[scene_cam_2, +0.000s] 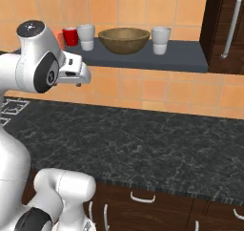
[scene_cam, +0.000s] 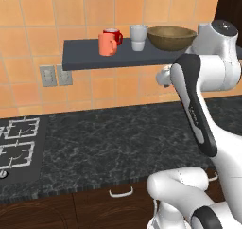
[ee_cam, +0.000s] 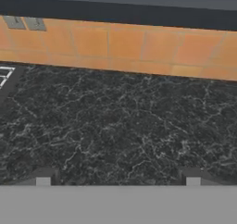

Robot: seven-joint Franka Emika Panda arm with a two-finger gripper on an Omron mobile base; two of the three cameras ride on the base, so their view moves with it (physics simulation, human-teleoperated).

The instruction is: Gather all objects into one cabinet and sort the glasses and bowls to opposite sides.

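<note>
Two tumblers (scene_cam_2: 86, 36) (scene_cam_2: 160, 40) flank your bowl (scene_cam_2: 124, 39) on the shelf (scene_cam_2: 190, 56), upper frame. Your gripper (ee_cam: 118, 179) is spread wide, holding nothing, bottom of the hand view

The left base view looked forward and down from behind the arm's left side, over the dark marble desk (scene_cam: 108, 133) toward the orange tiled wall (scene_cam: 71, 15) and the grey shelf (scene_cam: 94, 57). The right base view faced the same desk (scene_cam_2: 152, 144), wall and shelf (scene_cam_2: 186, 58) from the arm's right side. The hand view sat high above the desk (ee_cam: 115, 126), facing the wall's lowest tiles (ee_cam: 115, 47) under the shelf.
</note>
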